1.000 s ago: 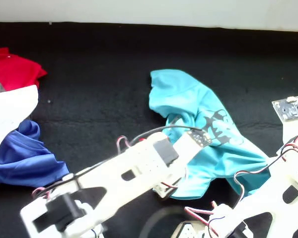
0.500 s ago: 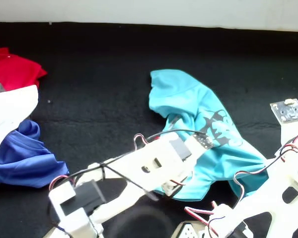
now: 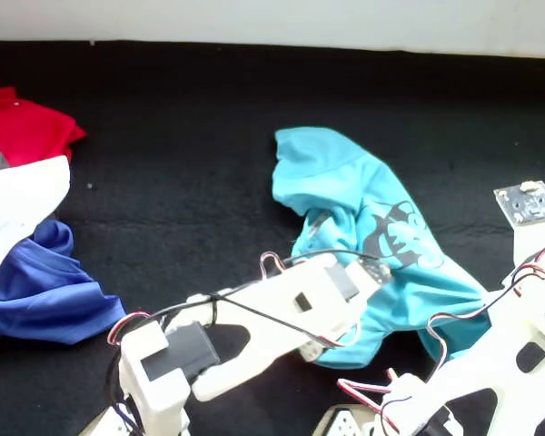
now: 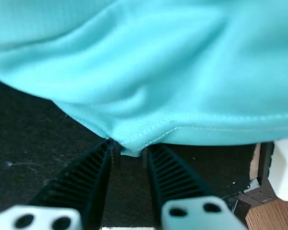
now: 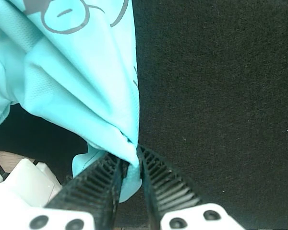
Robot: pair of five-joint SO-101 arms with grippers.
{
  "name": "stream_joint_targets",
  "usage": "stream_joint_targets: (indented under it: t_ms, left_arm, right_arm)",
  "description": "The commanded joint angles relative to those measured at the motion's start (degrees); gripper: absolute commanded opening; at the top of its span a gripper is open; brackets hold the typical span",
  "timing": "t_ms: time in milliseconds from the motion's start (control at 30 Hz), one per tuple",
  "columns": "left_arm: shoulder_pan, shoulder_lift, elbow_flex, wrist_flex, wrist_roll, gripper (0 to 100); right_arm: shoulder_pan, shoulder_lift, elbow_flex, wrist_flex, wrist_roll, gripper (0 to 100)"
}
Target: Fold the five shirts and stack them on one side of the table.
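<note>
A teal shirt (image 3: 359, 213) with a dark print lies crumpled at the table's centre right. My left gripper (image 4: 128, 149) is closing on a fold of its near hem (image 4: 149, 132), just above the black cloth. In the high view the left arm (image 3: 313, 295) slants in from the front and covers that hem. My right gripper (image 5: 133, 157) is shut on a bunched corner of the same shirt (image 5: 81, 81); the right arm (image 3: 518, 350) stands at the front right. A red shirt (image 3: 23, 127), a white shirt (image 3: 14, 213) and a blue shirt (image 3: 41, 291) are piled at the left edge.
Black cloth (image 3: 182, 136) covers the table, with open room between the left pile and the teal shirt. A pale wall (image 3: 282, 18) runs along the back. A small circuit board (image 3: 527, 202) sits on the right arm's upper end.
The left arm's rear joints swung right and forward, and its wrist dropped slightly toward the front. The right arm barely moved.
</note>
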Motion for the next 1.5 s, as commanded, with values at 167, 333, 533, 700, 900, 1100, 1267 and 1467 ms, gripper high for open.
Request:
stream_joint_targets:
  t_ms: [167,333,533,700,900,1100,1267,1467]
  left_arm:
    - [-10.51,-9.54,-11.38,10.46,-0.18,1]
    - [-22.02,-21.93,-22.46,17.58,-0.18,1]
    - [-34.33,-33.54,-34.42,20.48,-0.26,1]
    - [-39.43,-40.4,-43.21,19.96,-9.67,1]
    - [-43.38,-44.09,-53.67,16.97,-16.53,1]
    - [-46.99,-44.35,-60.62,15.03,-19.25,1]
    - [-47.25,-44.44,-61.05,15.47,-19.25,1]
    - [-46.99,-43.82,-54.99,23.74,-19.6,1]
  right_arm:
    - [0.31,-0.57,-0.66,0.4,0.7,0.7]
    - [-1.8,-0.57,-5.14,3.12,0.7,0.7]
    - [-10.51,-0.57,-16.57,6.11,-3.78,0.7]
    - [-18.42,-0.57,-26.68,5.67,-9.14,0.7]
    - [-25.45,-0.13,-37.67,5.41,-10.81,0.7]
    - [-26.33,-0.31,-42.42,-2.42,-10.46,0.7]
    - [-27.74,0.04,-33.1,-2.95,-10.55,0.7]
    - [-31.96,0.04,-12.09,-6.11,-10.81,0.7]
